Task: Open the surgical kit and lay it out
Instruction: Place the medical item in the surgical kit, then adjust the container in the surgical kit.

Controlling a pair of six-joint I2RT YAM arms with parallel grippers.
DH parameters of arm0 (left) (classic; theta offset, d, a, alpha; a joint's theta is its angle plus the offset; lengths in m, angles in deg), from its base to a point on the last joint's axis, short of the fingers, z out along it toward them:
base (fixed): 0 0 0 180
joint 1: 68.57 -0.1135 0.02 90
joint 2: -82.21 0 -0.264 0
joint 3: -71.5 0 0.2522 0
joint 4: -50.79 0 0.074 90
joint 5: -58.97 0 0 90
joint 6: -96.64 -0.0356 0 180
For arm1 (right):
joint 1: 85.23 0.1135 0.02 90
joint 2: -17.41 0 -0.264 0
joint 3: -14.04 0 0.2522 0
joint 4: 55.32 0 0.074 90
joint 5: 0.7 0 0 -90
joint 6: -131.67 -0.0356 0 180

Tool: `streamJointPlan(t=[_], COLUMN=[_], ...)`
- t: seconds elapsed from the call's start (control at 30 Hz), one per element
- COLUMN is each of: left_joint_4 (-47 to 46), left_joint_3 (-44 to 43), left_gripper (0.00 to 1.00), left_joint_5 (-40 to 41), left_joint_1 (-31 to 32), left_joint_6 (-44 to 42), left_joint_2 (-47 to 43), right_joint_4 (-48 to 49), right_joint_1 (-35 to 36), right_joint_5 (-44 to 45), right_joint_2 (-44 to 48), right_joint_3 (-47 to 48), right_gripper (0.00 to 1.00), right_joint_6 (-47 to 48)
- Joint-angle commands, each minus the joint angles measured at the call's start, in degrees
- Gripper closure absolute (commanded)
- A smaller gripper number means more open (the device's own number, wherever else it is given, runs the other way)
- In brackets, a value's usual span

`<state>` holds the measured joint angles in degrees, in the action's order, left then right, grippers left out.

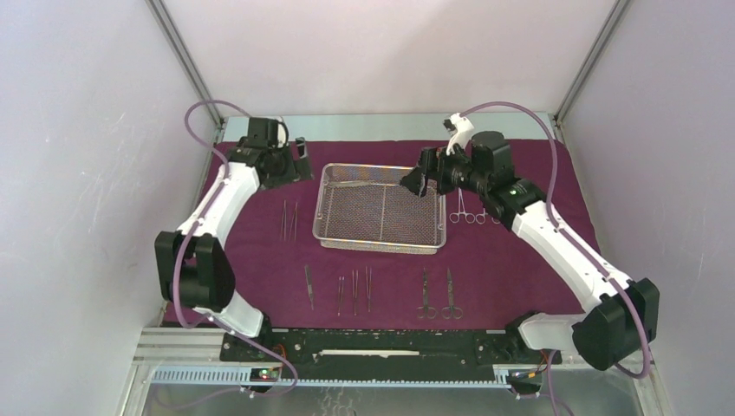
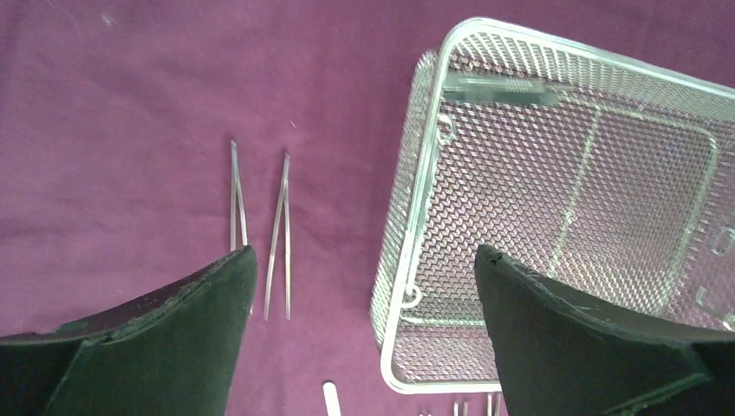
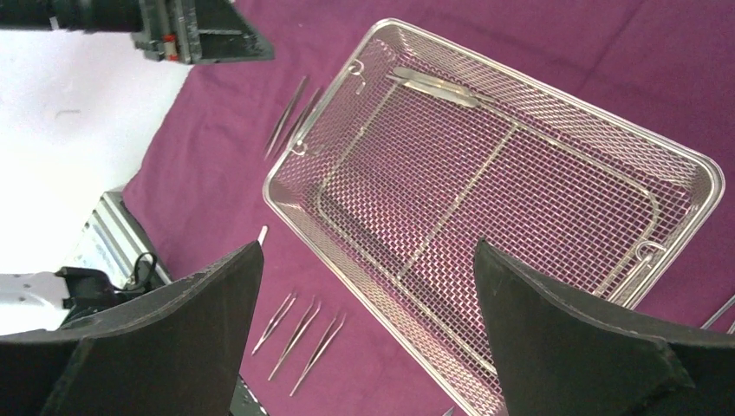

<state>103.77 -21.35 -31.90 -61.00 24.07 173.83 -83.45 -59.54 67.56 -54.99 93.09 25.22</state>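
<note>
The maroon cloth (image 1: 520, 260) lies spread flat over the table. On it stands the silver mesh tray (image 1: 381, 217), with one steel instrument (image 1: 360, 183) against its far wall. My left gripper (image 1: 301, 159) hovers open above the cloth, left of the tray's far corner. Below it lie two tweezers (image 2: 279, 234) beside the tray's wall (image 2: 431, 147). My right gripper (image 1: 414, 182) hangs open over the tray's right part (image 3: 555, 217), holding nothing. The remaining instrument (image 3: 433, 87) shows at the tray's far edge.
Along the cloth's near edge lies a row: a slim handle (image 1: 308, 286), three tweezers (image 1: 354, 291) and two ring-handled scissors (image 1: 439, 296). More ring-handled clamps (image 1: 471, 210) lie right of the tray, under the right arm. Grey walls enclose the table.
</note>
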Motion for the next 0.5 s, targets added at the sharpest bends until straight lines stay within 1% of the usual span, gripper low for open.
streamJointPlan(t=[0.0, 0.1, 0.33, 0.47], left_joint_4=[-6.5, -10.6, -18.9, -21.0], left_joint_3=[8.0, 14.0, 26.3, 30.0], left_gripper=[0.0, 0.0, 0.0, 0.0], left_joint_5=[-6.4, -8.9, -11.2, -10.6], left_joint_1=[0.3, 0.4, 1.1, 1.4], left_joint_6=[7.6, 11.8, 20.5, 22.5], left_joint_2=[-6.0, -9.7, -15.8, -16.6], right_joint_4=[2.3, 1.7, 2.1, 1.1], right_joint_1=[0.8, 2.3, 5.0, 7.0], right_joint_5=[2.6, 5.7, 10.9, 14.7], right_joint_2=[-2.2, -4.6, -10.9, -16.2], right_joint_3=[0.8, 2.3, 5.7, 9.3], right_gripper=[0.0, 0.0, 0.01, 0.03], right_joint_6=[2.4, 4.1, 5.3, 6.5])
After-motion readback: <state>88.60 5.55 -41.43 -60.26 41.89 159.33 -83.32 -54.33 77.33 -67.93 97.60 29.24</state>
